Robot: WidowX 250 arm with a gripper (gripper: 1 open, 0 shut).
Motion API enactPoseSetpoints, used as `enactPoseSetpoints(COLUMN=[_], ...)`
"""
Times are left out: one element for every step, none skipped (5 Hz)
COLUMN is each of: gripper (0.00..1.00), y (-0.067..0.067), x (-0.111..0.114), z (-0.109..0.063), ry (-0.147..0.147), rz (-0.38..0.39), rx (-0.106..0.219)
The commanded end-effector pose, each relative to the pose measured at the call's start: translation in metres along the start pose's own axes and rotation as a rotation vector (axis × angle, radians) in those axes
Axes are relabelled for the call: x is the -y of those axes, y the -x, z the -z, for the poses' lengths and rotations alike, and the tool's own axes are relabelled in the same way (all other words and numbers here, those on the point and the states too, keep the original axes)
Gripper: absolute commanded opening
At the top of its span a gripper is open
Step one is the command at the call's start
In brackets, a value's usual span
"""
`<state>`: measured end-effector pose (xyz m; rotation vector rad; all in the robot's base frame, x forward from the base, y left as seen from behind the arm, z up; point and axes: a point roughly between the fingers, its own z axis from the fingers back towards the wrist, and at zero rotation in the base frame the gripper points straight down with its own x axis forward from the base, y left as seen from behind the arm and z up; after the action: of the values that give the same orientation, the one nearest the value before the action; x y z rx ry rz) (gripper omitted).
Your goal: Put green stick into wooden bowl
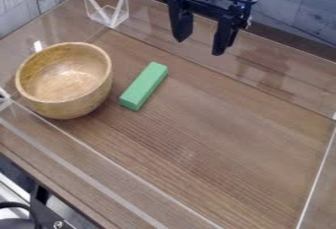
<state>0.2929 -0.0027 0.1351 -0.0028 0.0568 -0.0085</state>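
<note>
The green stick (pixel 144 85) lies flat on the wooden table, slanting from lower left to upper right, just right of the wooden bowl (pixel 63 79). The bowl is round, light tan, with nothing in it, and stands at the left. My gripper (pixel 196 32) hangs above the table at the back, up and to the right of the stick and apart from it. Its dark fingers (pixel 221 38) point down and stand open with nothing between them.
Clear acrylic walls frame the table (pixel 223 135) on all sides. A clear triangular bracket (pixel 105 10) stands at the back left corner. The front table edge runs along the lower left, with dark cabling below it.
</note>
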Motion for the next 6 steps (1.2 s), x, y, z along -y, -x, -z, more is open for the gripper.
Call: enactPoseSetpoints(gripper=[1.00,1.00,1.00,1.00,1.00,1.00], y=[-0.011,-0.015,-0.012,-0.004,-0.001,-0.003], x=[-0.001,-0.017,-0.030,-0.013,0.003,0.003], z=[-0.004,0.003,0.000,-0.011,-0.017,-0.010], ry=[-0.005,-0.007,0.004,0.003,-0.010,-0.016], rz=[0.036,-0.016,-0.084,-0.097,-0.089,-0.105], rx=[0.002,0.006,0.027,0.037,0.044,0.048])
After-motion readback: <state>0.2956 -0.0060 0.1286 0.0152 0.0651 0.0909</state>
